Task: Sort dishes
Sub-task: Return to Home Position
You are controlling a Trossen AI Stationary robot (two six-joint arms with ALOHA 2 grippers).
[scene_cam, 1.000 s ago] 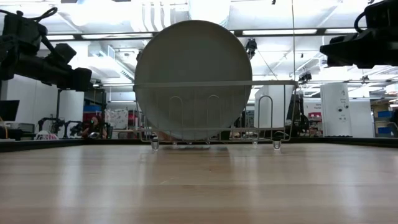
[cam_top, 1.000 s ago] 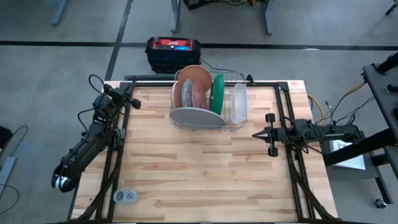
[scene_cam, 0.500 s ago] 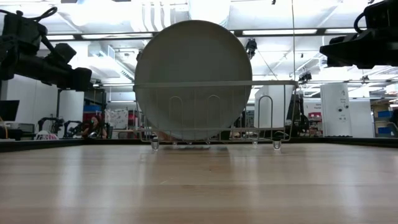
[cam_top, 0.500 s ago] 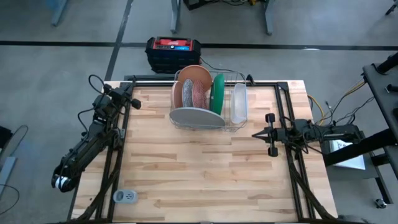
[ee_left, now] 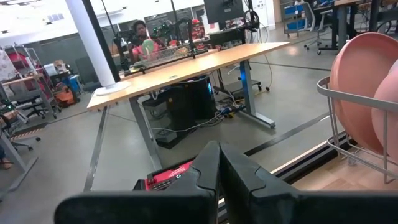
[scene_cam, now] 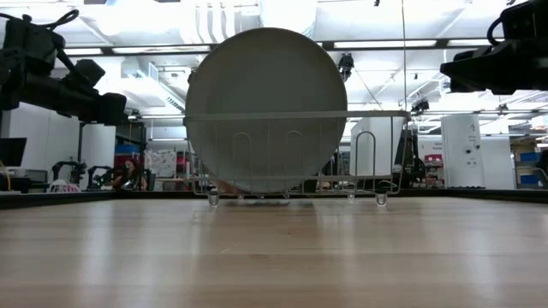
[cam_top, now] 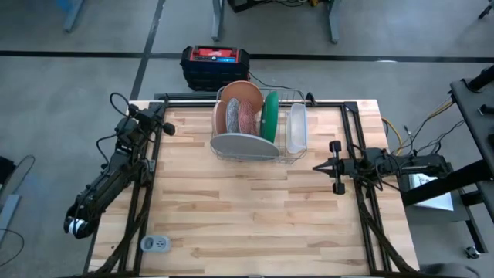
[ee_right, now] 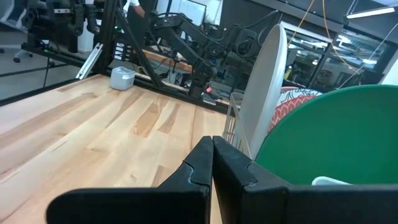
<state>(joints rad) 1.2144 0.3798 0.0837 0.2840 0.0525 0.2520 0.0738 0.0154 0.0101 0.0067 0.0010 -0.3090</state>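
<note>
Several dishes stand on edge in the silver wire rack (cam_top: 297,96) at the table's far middle: a pale grey plate (cam_top: 245,144) nearest the front, a red-and-white patterned one (cam_top: 248,117), terracotta-pink ones (cam_top: 243,94) and a dark green one (cam_top: 270,116). A clear tub (cam_top: 296,127) stands in the rack's right end. My left gripper (cam_top: 169,129) hovers shut at the table's far left corner, left of the rack. My right gripper (cam_top: 316,167) hovers shut at the right edge, pointing toward the table's middle. Neither holds anything.
A small grey-white power socket (cam_top: 154,244) lies at the table's near left corner. A black and red box (cam_top: 215,65) sits on the floor beyond the far edge. Black frame rails (cam_top: 351,139) run along the table's sides. Bare wood lies in front of the rack.
</note>
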